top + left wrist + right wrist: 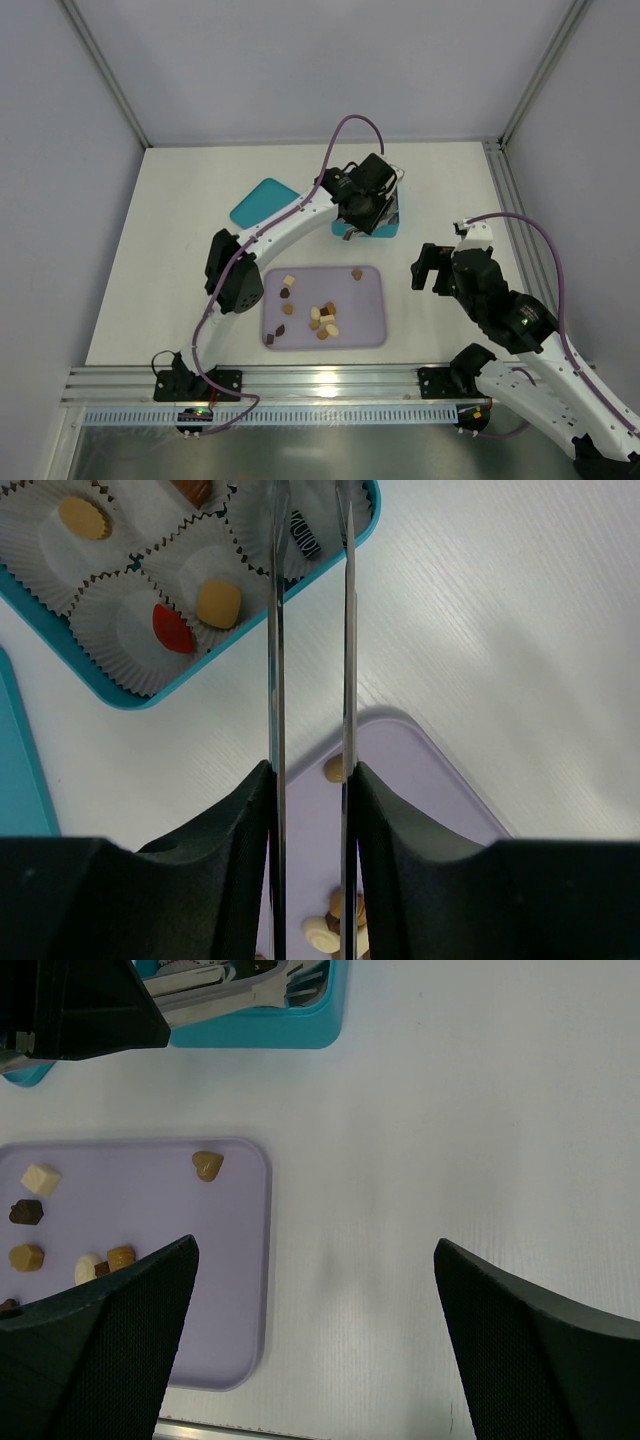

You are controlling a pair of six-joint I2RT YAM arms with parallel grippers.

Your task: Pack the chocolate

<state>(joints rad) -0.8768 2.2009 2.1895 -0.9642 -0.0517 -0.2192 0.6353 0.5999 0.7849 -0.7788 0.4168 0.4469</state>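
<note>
Several chocolate pieces (pixel 322 318), tan, cream and dark brown, lie on a lavender tray (pixel 370 330). My left gripper (pixel 362 205) is shut on metal tongs (pixel 275 630), and their blades reach over a teal box (pixel 130 695) of white crinkled cups. Cups there hold a yellow oval (pixel 83 517), a red piece (pixel 172 628), a tan piece (pixel 218 603) and a dark striped piece (pixel 303 535) that lies between the blades. The tong tips are out of view. My right gripper (pixel 428 268) is open and empty over the white table, right of the tray (pixel 150 1210).
A teal lid (pixel 265 200) lies left of the box on the white table. One tan piece (pixel 208 1165) sits alone near the tray's far right corner. Metal rails run along the near edge, and grey walls enclose the table.
</note>
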